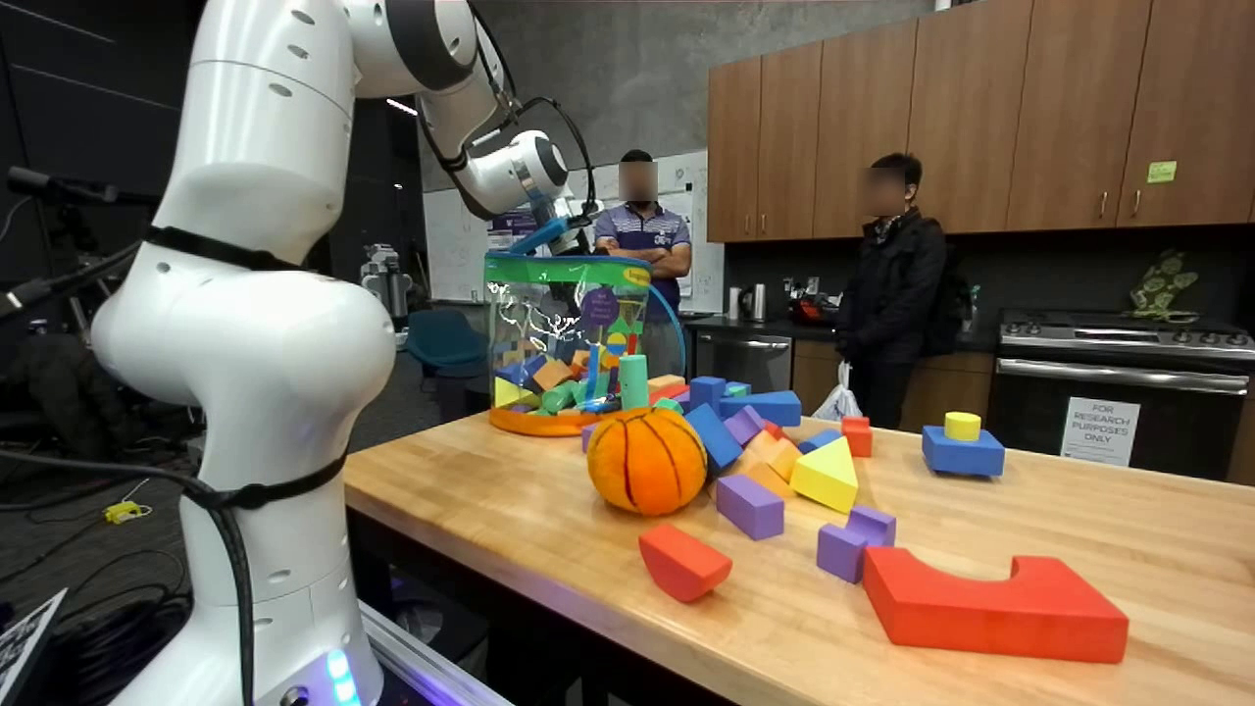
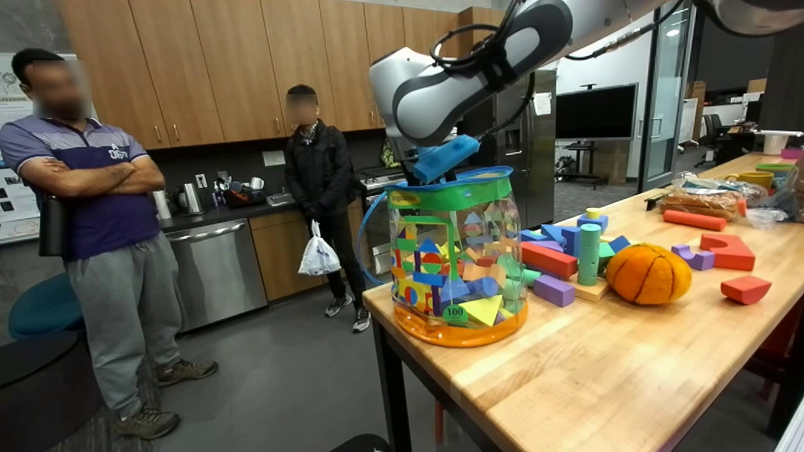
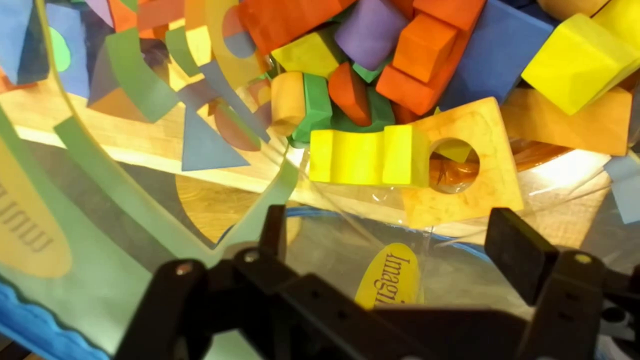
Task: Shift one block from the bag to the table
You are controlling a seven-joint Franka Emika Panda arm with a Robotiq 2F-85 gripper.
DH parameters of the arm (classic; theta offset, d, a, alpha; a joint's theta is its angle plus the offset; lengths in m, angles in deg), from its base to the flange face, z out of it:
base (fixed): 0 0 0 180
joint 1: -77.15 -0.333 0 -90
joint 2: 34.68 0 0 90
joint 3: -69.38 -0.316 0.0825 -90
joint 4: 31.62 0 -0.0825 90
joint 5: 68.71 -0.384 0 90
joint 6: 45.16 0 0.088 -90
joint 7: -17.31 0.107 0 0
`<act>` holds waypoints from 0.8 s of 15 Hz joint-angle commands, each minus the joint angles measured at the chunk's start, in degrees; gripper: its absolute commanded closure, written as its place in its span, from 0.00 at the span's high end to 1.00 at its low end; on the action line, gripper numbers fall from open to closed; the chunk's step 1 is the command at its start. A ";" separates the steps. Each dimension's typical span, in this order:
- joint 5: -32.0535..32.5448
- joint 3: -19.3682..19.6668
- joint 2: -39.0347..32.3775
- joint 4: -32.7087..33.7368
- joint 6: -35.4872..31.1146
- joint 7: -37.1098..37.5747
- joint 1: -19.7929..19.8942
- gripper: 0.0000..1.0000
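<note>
The clear bag stands upright at the end of the table, its green rim showing in both exterior views (image 1: 564,272) (image 2: 452,196). Many multicoloured blocks lie in its lower half. The light wood table shows in both exterior views (image 1: 471,471) (image 2: 565,370). My gripper (image 3: 392,242) points down into the bag's mouth, open, with nothing between its fingers. In the exterior views its fingertips are partly hidden by the rim. In the wrist view a yellow notched block (image 3: 357,157) and a wooden square block with a round hole (image 3: 495,172) lie nearest, ahead of the fingers.
An orange ball (image 1: 647,461) and many loose blocks lie on the table beside the bag. A green cylinder (image 2: 589,254) stands upright there. A red arch block (image 1: 990,608) lies farther along. Wrapped items (image 2: 710,194) sit farther down the table. Two people stand behind the bag.
</note>
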 commanded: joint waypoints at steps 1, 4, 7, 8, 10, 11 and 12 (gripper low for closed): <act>-1.33 0.81 -0.46 1.02 0.62 -0.92 -0.55 1.00; -2.19 0.79 -1.87 1.97 1.72 -2.02 -0.47 1.00; -4.86 0.77 -5.28 4.00 2.22 -4.30 -0.19 1.00; -5.31 1.00 -6.63 4.84 2.47 -4.58 -0.27 1.00; -6.09 1.42 -8.86 6.51 4.03 -5.03 -0.54 1.00; -6.23 1.72 -9.87 7.26 4.53 -5.02 -0.65 1.00; -6.14 2.08 -10.76 7.99 4.79 -4.81 -0.75 1.00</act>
